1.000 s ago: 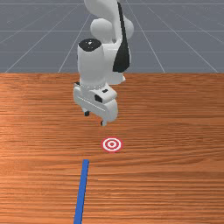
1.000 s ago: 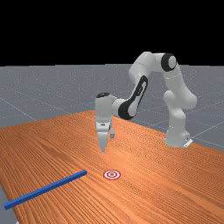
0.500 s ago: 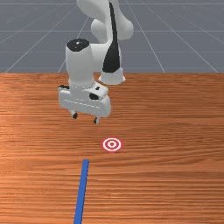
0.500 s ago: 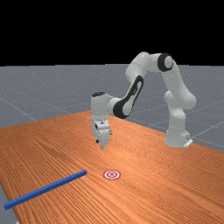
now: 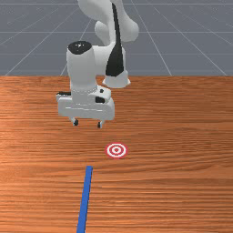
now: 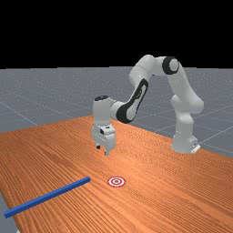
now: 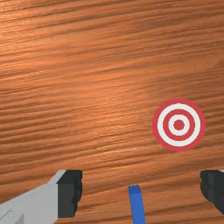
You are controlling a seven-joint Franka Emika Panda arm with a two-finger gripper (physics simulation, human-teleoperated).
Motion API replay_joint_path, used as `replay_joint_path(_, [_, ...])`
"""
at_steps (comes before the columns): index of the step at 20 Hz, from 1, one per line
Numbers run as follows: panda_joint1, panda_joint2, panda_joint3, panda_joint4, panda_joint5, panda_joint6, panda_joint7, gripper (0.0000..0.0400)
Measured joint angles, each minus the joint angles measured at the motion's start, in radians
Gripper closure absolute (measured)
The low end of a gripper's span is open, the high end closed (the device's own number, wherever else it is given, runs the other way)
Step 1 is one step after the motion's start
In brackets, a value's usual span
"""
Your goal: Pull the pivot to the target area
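Our Panda arm [image 6: 184, 119] is smooth white, built of rounded, bulging links [image 6: 190, 101], with black rings [image 6: 165, 67] round some joints. A black panel [image 5: 115, 63] edges our forearm [image 6: 134, 101] and a black disc [image 5: 79, 47] caps our wrist [image 5: 82, 68]. Our broad white hand [image 5: 86, 108] has dark recesses [image 5: 99, 99]; our grey fingers [image 7: 33, 203] end in blocky black pads [image 7: 69, 194].

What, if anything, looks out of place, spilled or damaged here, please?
In the far view, the outer end of the blue bar seems to jut past the edge of the wooden table, oddly unsupported. The bar itself looks straight and whole, the bullseye target lies flat, and I see no spill.
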Motion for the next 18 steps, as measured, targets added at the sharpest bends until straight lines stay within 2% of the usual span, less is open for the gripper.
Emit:
replay_joint_path(1, [-0.004, 0.018, 0.008, 0.028, -0.009, -0.012, -0.043, 0.0000])
replay_joint_path(3, [0.011, 0.042, -0.004, 0.071, -0.004, -0.029, 0.021, 0.0000])
replay_joint_path(6, [-0.009, 0.114, 0.037, 0.186, -0.045, -0.081, -0.199, 0.0000])
replay_joint_path(7, [-0.009, 0.168, 0.054, 0.277, -0.067, -0.123, -0.311, 0.0000])
replay_joint_path(10, [0.032, 0.348, 0.061, 0.596, -0.092, -0.262, -0.429, 0.0000])
replay_joint_path(12, [0.076, 0.434, 0.023, 0.759, -0.062, -0.328, -0.236, 0.0000])
replay_joint_path(13, [0.079, 0.473, 0.035, 0.827, -0.075, -0.359, -0.332, 0.0000])
replay_joint_path(15, [0.091, 0.502, 0.025, 0.875, -0.068, -0.374, -0.278, 0.0000])
replay_joint_path(16, [0.076, 0.514, 0.054, 0.878, -0.096, -0.369, -0.462, 0.0000])
replay_joint_path(17, [0.071, 0.524, 0.063, 0.879, -0.105, -0.364, -0.520, 0.0000])
replay_joint_path(18, [0.075, 0.529, 0.055, 0.877, -0.099, -0.357, -0.475, 0.0000])
